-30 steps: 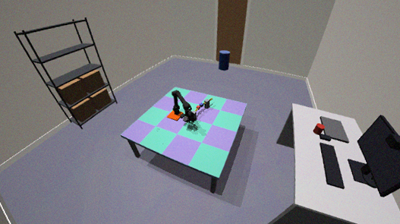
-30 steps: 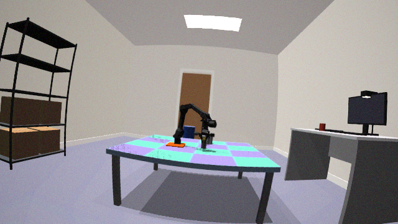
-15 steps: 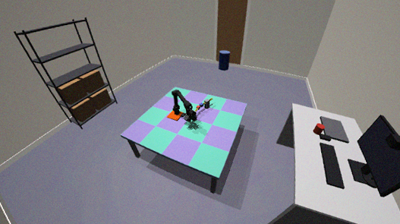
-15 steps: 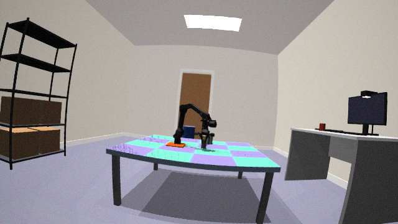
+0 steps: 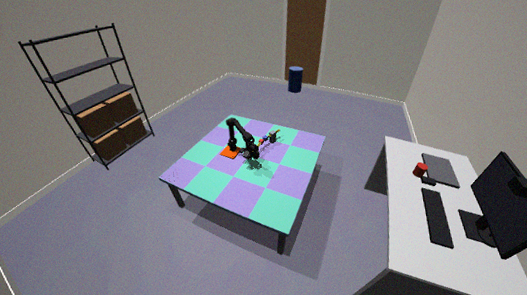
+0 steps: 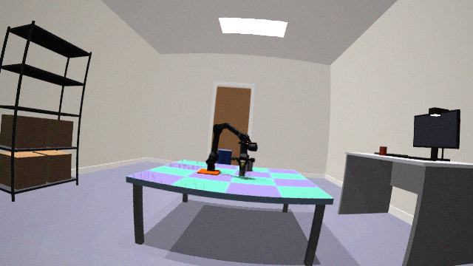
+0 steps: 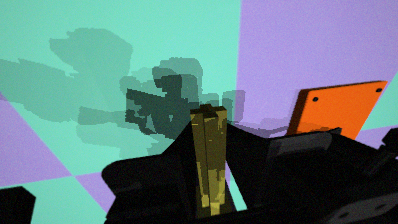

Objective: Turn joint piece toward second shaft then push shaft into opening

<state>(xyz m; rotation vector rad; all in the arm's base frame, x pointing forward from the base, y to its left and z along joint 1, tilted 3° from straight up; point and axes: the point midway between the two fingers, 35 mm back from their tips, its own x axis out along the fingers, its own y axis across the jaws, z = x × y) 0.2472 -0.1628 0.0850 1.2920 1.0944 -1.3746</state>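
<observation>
My gripper points down low over the checkered table. It is shut on nothing; its own yellow fingers stand upright between the black parts in the wrist view. In the top view a small grey part of the gripper shows just left of the fingers. The second shaft's grey block stands behind and to the right. The second shaft, with a red part and a blue part, runs from it toward the gripper. The opening's direction cannot be made out.
The arm stands on an orange base plate left of the gripper. A yellow end sticks out behind the second block. The table carries dark shadows of the arm. Shelf, desk and blue bin stand well away.
</observation>
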